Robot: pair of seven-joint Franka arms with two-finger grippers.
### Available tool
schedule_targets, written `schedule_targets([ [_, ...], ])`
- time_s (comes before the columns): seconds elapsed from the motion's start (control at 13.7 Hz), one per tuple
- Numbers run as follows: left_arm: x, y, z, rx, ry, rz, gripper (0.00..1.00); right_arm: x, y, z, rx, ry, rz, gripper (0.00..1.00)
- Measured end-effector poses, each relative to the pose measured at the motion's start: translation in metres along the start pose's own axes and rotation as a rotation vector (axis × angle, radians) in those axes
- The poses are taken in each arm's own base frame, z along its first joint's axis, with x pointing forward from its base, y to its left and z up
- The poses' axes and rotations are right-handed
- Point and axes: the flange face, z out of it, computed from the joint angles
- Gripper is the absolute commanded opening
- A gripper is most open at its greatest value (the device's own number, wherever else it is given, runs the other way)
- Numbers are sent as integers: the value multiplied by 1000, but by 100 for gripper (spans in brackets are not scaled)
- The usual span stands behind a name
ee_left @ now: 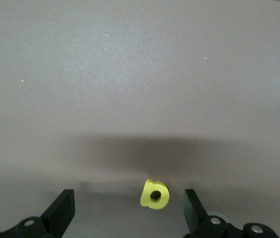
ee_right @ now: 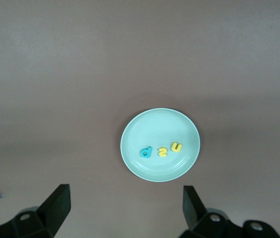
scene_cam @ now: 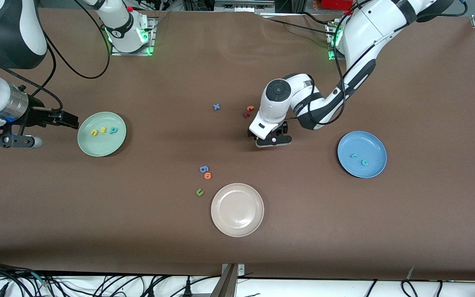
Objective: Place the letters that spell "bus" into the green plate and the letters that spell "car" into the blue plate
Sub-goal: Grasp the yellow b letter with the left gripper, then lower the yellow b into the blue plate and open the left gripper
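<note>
Nearest you sits the beige plate [scene_cam: 237, 210]. You see 3 letters [scene_cam: 104, 130] in the green plate [scene_cam: 102, 134] and 2 in the blue plate [scene_cam: 362, 154]. Only the left wrist view shows the yellow a [ee_left: 155, 194] between the left gripper's [ee_left: 129, 210] wide fingers. The right gripper [ee_right: 126, 207] waits wide open beside the green plate.

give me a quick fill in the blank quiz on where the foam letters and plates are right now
1. The green plate holds ____ foam letters.
2. The left gripper has open fingers around a small ____ letter lying on the table.
3. The blue plate holds two teal letters, an r and a ____.
4. The beige-white plate holds ____ letters.

Missing words: three; yellow; c; no
</note>
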Motion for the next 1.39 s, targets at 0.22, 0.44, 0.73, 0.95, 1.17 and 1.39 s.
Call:
schedule_targets([
  [0.22,-6,3,14,3,-6,-22,84,0,0,0,0,0,0,100],
  [0.44,-14,12,19,6,-8,-49,64,0,0,0,0,0,0,100],
  [0.73,-16,17,22,13,1,-58,35,0,0,0,0,-1,1,100],
  [0.95,-12,17,20,10,6,-65,21,0,1,0,0,-1,3,100],
  [1.17,-10,17,19,8,10,-68,11,0,1,1,0,-2,3,100],
  [1.39,-5,15,18,10,14,-77,5,0,1,1,0,-2,3,100],
])
